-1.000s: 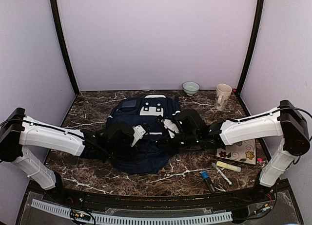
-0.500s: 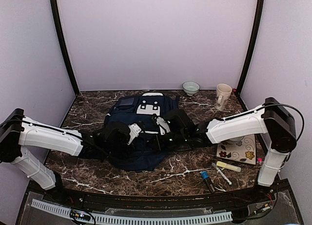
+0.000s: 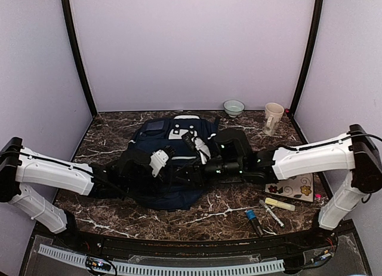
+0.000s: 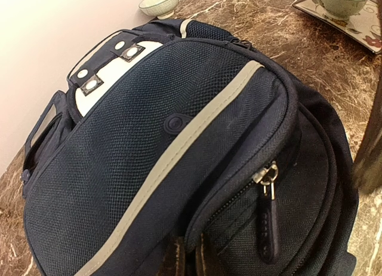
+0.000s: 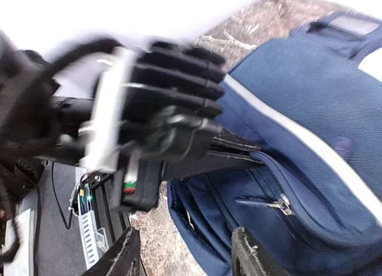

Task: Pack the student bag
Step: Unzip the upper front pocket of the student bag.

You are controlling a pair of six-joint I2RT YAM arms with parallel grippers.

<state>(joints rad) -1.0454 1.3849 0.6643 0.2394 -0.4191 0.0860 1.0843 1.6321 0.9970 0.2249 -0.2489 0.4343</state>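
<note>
One student bag [image 3: 179, 195] lies mid-table, its long axis running near to far.
Top view: one bowl [image 3: 233, 107] and one mug [image 3: 273, 117] behind it. Left wrist: left gripper [image 4: 188, 258] pinched on the bag's pocket edge. Right wrist: right gripper [image 5: 188, 255] spread, zip pull [image 5: 280, 205] just ahead, rightward.

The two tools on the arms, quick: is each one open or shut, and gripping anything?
Left tool: closed, pinching the fabric of the student bag.
Right tool: open, holding nothing.
</note>
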